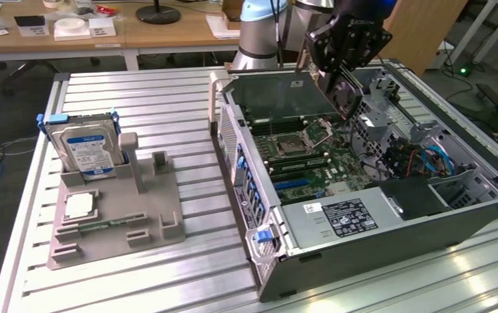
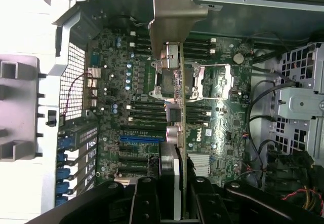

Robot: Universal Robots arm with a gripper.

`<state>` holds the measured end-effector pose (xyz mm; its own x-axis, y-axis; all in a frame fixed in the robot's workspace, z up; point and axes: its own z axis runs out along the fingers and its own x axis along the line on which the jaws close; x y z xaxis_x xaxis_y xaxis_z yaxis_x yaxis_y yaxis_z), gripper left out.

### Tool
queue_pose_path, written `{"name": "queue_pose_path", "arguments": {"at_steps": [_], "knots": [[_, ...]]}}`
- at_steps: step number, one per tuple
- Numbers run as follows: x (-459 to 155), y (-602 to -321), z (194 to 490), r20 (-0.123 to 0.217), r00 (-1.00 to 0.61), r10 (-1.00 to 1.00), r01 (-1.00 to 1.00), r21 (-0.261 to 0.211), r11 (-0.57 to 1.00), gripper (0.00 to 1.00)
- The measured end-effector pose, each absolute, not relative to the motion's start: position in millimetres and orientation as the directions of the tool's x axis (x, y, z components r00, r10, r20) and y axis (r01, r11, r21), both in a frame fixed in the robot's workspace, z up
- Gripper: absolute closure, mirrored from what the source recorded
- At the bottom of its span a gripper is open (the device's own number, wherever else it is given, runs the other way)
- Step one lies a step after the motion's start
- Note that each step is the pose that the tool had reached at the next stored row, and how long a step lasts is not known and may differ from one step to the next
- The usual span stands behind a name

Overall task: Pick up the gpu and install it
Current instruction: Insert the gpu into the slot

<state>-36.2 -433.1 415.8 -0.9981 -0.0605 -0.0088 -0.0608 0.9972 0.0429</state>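
Claw (image 2: 173, 199) partly closed, clamped on gpu (image 2: 178, 107), above open case's motherboard (image 2: 121, 97).

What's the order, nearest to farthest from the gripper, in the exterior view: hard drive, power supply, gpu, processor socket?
1. gpu, in the gripper
2. processor socket, beneath it
3. power supply, case's near end
4. hard drive, stand at exterior view's left

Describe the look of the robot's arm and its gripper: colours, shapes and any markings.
The arm is a silver-grey tube with a pale blue joint cap. The gripper is black, with a broad body, small white lettering and jointed black fingers.
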Motion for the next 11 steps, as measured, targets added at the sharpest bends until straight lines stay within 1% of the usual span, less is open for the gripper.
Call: {"name": "queue_pose_path", "arguments": {"at_steps": [11], "knots": [[-36.2,-433.2,415.7,-0.009,-0.986,-0.165,-0.165,0.043,0.985,0.72]]}}
